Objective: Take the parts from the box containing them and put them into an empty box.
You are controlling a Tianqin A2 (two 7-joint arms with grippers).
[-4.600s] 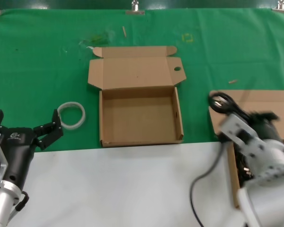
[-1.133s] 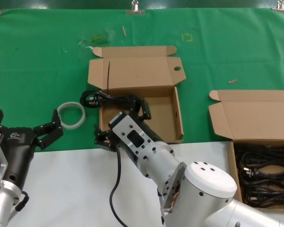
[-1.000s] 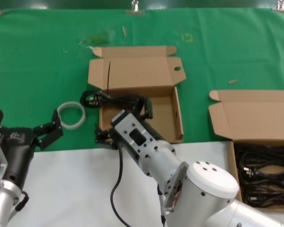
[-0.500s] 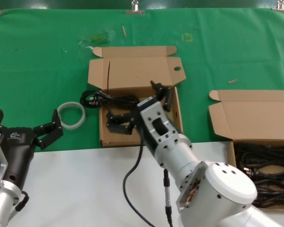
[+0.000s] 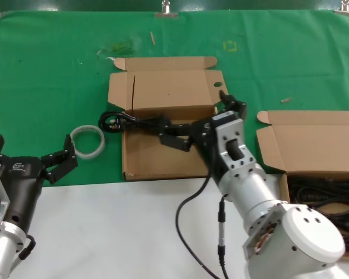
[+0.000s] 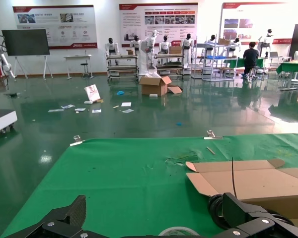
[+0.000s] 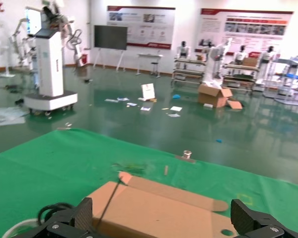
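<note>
1 cord (image 5: 131, 122) lying half over empty box (image 5: 144, 168) rim, rest sitting in src box (image 5: 314, 142); R gripper (image 5: 200, 125) hovering fingers apart, L gripper (image 5: 32, 157) idling open.

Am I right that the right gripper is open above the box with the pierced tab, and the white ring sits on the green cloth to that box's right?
Not quite. The head view shows the white ring on the green cloth to the left of the box with the pierced tab, not its right. The right gripper is indeed open above that box.
</note>
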